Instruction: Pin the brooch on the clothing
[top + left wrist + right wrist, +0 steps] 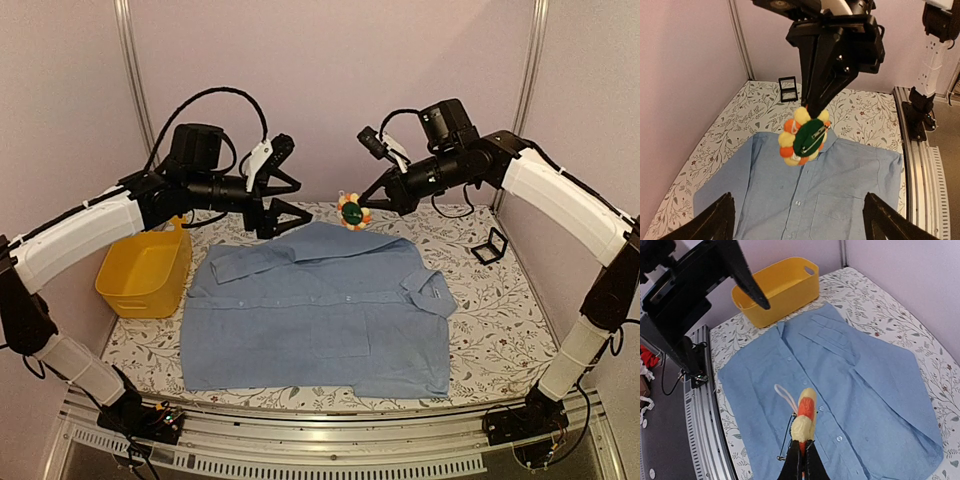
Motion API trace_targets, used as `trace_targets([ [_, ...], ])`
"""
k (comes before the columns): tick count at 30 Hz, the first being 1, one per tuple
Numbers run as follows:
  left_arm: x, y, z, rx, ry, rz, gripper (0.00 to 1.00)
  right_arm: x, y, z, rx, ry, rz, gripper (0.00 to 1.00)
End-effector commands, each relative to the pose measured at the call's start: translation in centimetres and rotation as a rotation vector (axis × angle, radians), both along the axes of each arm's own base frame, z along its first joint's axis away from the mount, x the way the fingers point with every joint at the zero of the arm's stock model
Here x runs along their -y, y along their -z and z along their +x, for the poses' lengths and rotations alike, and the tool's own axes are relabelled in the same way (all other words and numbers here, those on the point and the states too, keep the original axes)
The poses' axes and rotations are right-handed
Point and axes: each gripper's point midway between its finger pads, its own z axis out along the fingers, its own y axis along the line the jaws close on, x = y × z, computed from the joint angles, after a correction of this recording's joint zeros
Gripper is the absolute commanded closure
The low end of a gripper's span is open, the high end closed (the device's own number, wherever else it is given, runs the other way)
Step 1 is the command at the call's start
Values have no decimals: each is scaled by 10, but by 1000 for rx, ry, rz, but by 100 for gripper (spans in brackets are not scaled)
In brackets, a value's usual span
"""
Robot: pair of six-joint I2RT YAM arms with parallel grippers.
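Top external: right gripper (364, 204) pinches the brooch (352, 211) above the shirt (320, 310), upper centre; left gripper (296, 200) gapes wide. That thin edge-grip could let it drop.

Brooch (352, 211) aloft (green back showing); shirt (320, 310) flat.

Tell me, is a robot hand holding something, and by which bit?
The right gripper pinches the brooch by its petal edge, in the air above the shirt. The left gripper is open and empty.
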Motion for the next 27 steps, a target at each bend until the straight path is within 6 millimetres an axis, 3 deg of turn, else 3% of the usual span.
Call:
trace_targets([
  [1, 4, -18, -40, 4, 168, 6, 12, -34, -28, -61, 14, -321, 138, 100],
  [7, -3, -31, -65, 11, 216, -4, 14, -43, -52, -100, 55, -497, 236, 100],
  [15, -5, -64, -92, 6, 259, -89, 24, -54, -56, -120, 82, -566, 254, 100],
  [19, -2, -67, -93, -4, 258, -85, 32, -58, -58, -122, 122, -554, 232, 100],
  [22, 3, -58, -88, -40, 263, -34, 39, -61, -60, -124, 131, -554, 233, 100],
  [27, 4, -56, -93, -33, 303, -28, 40, -62, -66, -126, 161, -550, 252, 100],
])
